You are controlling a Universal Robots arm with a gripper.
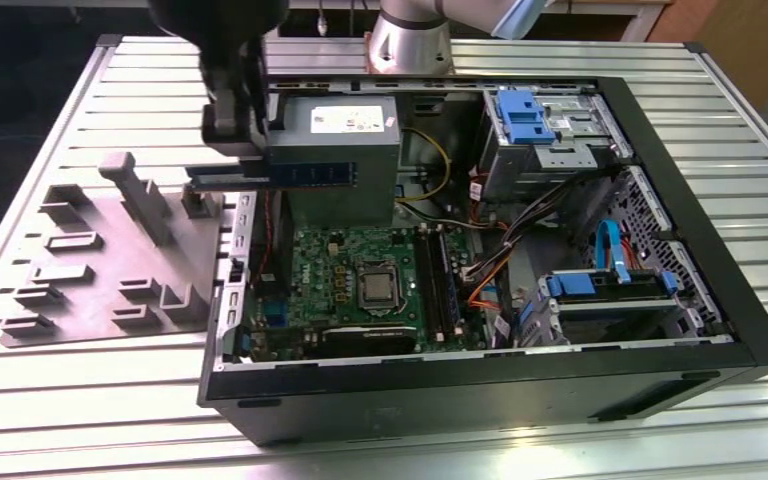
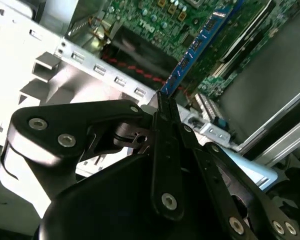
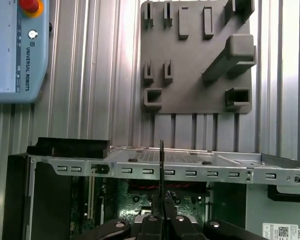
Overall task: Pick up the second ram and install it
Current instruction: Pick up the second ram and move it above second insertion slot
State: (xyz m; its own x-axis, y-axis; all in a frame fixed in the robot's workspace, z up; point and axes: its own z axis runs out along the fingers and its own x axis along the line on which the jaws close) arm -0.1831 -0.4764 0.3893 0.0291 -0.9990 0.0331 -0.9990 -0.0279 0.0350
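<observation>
In the exterior view, my gripper [image 1: 237,150] hangs over the open computer case's left wall, shut on the second ram [image 1: 311,174]. This is a thin blue-green strip with black chips. It is held level and on edge in front of the power supply [image 1: 337,130], above the green motherboard [image 1: 344,265]. In the second wrist view the ram [image 2: 192,47] sticks out from between the closed fingers [image 2: 165,117] toward the motherboard [image 2: 155,20]. In the first wrist view the ram [image 3: 161,165] appears edge-on as a thin dark line above the case wall [image 3: 190,172].
The grey fixture tray [image 1: 91,270] lies on the slatted table at the exterior view's left, also visible in the first wrist view [image 3: 190,60]. Inside the case [image 1: 491,375] are cables, blue drive brackets [image 1: 531,115] and a CPU socket [image 1: 377,285]. A control pendant [image 3: 15,50] lies on the table.
</observation>
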